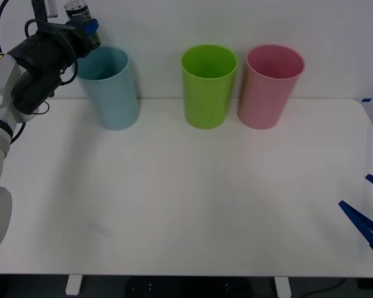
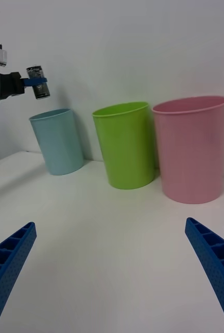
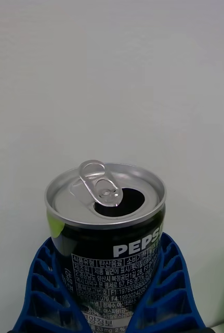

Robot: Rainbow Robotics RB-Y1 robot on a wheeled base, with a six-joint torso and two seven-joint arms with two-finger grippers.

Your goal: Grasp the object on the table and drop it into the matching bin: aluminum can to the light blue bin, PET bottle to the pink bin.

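My left gripper (image 1: 86, 27) is shut on the aluminum can (image 1: 78, 11), a dark can with a shiny silver top and an opened pull tab (image 3: 105, 193). It holds the can in the air just above the far left rim of the light blue bin (image 1: 112, 93). The blue fingers (image 3: 43, 291) clasp the can's sides. From the right wrist view the can (image 2: 38, 88) hangs above the light blue bin (image 2: 58, 141). The pink bin (image 1: 270, 87) stands at the back right of the white table (image 1: 186, 198). My right gripper (image 1: 368, 208) waits open, raised above the table's right edge.
A lime green bin (image 1: 208, 87) stands between the light blue and pink bins along the back wall. The three bins are upright in a row. The white tabletop in front of them is bare.
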